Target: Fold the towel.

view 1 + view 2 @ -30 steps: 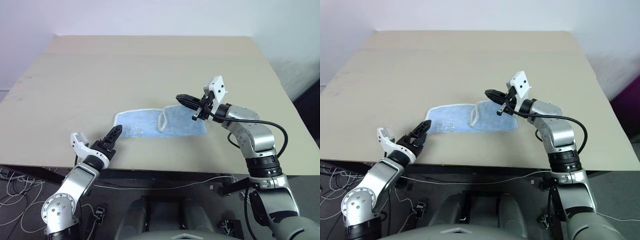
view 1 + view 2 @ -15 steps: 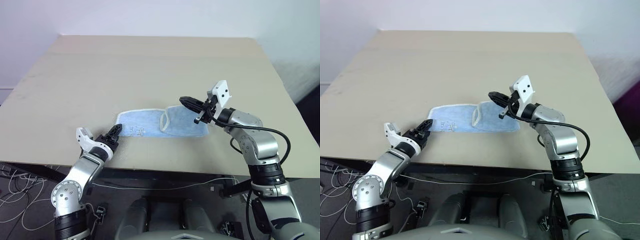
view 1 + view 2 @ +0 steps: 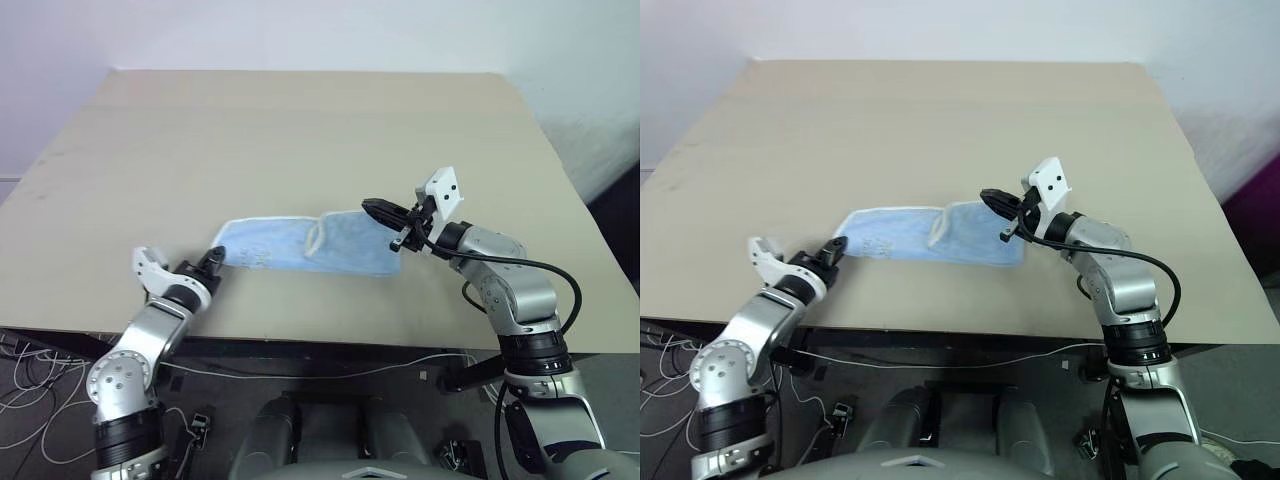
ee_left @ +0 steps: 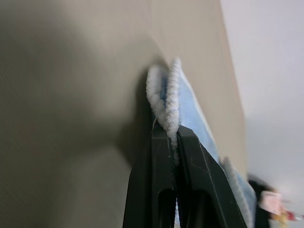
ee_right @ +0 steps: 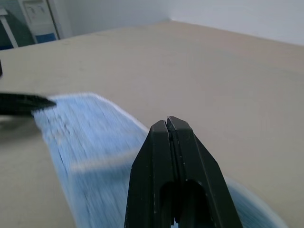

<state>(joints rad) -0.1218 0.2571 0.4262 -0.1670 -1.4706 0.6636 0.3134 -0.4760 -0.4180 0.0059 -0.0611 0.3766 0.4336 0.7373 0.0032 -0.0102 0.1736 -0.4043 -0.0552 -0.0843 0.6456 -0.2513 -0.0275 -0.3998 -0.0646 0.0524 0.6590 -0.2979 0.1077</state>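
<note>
The towel (image 3: 300,245), light blue with whitish edging, lies stretched left to right near the front of the tan table (image 3: 300,130), its right part doubled over. My left gripper (image 3: 212,258) is shut on the towel's left end. In the left wrist view the black fingers (image 4: 159,156) pinch the fluffy white edge of the towel (image 4: 172,95). My right gripper (image 3: 370,207) is shut with nothing between its fingers and hovers just above the towel's right part. In the right wrist view the closed fingertips (image 5: 161,137) point over the blue cloth (image 5: 90,142).
The table's front edge (image 3: 330,345) runs close below the towel. Bare tabletop stretches behind the towel and to both sides. Cables (image 3: 30,385) lie on the floor under the front left corner.
My left gripper went from open beside the towel's left end to shut on it and moved left, drawing the towel out that way. The right gripper has stayed shut and nearly still.
</note>
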